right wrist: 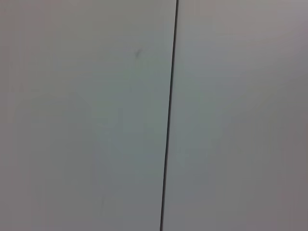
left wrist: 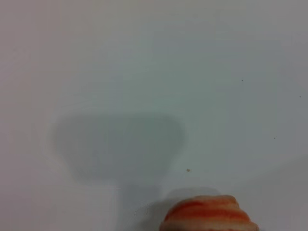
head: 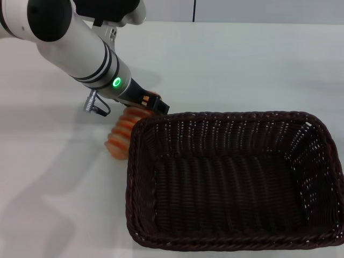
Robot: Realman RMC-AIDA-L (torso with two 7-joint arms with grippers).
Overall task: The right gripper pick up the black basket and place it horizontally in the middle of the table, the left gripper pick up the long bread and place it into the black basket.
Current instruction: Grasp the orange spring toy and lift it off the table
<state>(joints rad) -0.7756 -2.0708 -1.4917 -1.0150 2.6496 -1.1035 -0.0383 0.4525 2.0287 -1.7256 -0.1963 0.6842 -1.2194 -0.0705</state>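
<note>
The black basket (head: 141,127) lies horizontally on the white table (head: 242,59), at the near right, and nothing shows inside it. The long bread (head: 122,134), striped orange and cream, lies on the table just outside the basket's left rim. My left gripper (head: 152,104), on the white arm with the green light, is open at the bread's far end, beside the basket's far left corner. One end of the bread also shows in the left wrist view (left wrist: 209,214), above the bare table. My right gripper is out of view.
The left arm (head: 80,48) reaches in from the far left over the table. The right wrist view shows only a pale surface with a dark seam (right wrist: 169,120).
</note>
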